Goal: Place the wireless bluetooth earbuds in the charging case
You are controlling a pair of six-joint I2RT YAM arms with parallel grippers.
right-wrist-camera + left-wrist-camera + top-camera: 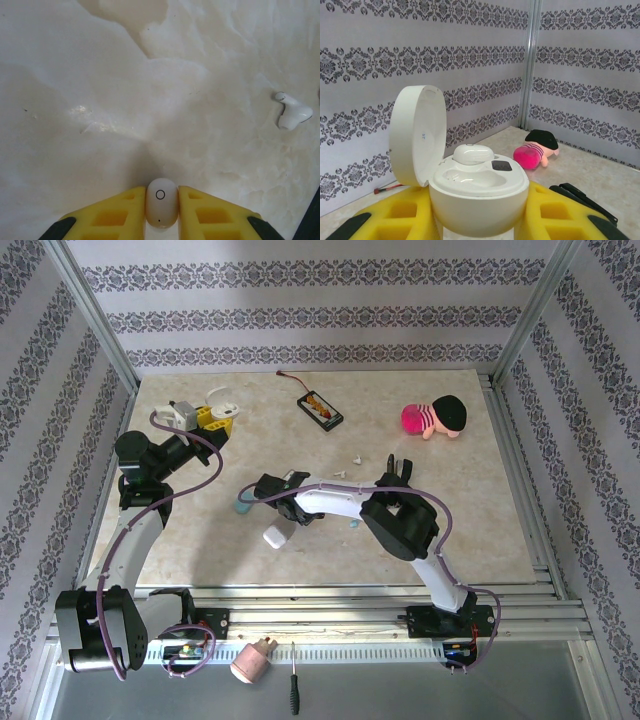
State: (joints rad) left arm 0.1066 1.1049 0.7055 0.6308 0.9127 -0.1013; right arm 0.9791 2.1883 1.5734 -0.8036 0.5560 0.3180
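My left gripper is shut on a white charging case, held off the table at the back left. The lid stands open to the left. One white earbud sits in the far slot; the near slot is bare. My right gripper is shut on a small white earbud with a ring mark, just above the marbled table. In the top view the right gripper reaches left across the table's middle. Another white earbud, with a stem, lies loose to the right.
A closed white case and a light-blue case lie by the right gripper. Loose earbuds lie mid-table, a light-blue one nearer. A pink plush doll and a black device sit at the back.
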